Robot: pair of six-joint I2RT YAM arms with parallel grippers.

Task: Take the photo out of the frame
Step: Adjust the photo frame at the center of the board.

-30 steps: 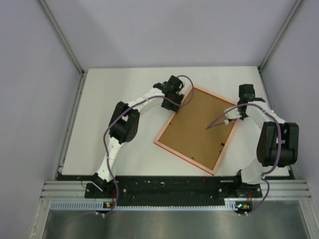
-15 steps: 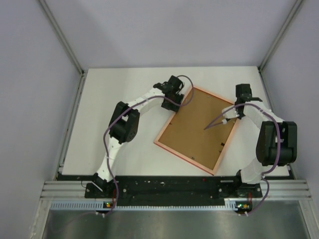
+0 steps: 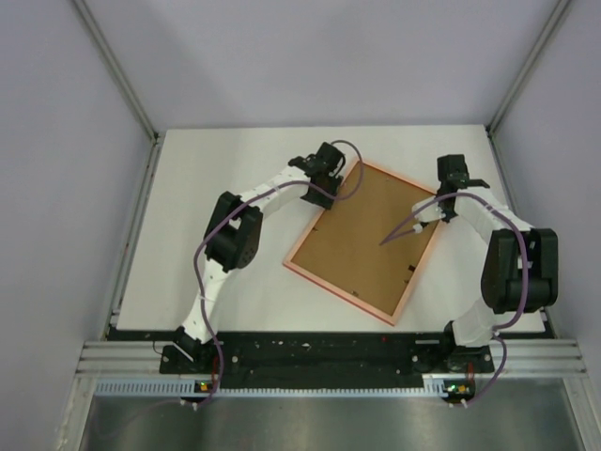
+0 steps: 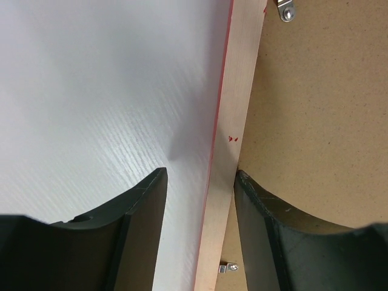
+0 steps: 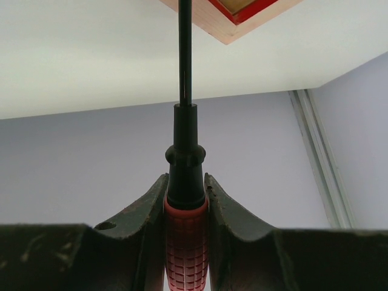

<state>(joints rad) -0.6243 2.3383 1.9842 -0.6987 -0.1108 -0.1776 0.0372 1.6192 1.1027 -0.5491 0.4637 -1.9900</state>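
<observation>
The frame (image 3: 362,240) lies back-up on the table (image 3: 207,188). The left gripper (image 4: 200,176), half-open and empty, straddles its rail; the right gripper (image 5: 185,182) clamps a screwdriver (image 5: 185,242) aimed at its corner.

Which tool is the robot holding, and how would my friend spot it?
Find the white table with the frame lying brown-back up. By its far right corner, the right pincer is shut on a screwdriver. Nothing else there has a bumpy red handle and a thin black shaft.

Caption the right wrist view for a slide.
Right end effector shut on a red-handled screwdriver, its black shaft reaching toward the frame corner over the white table.
</observation>
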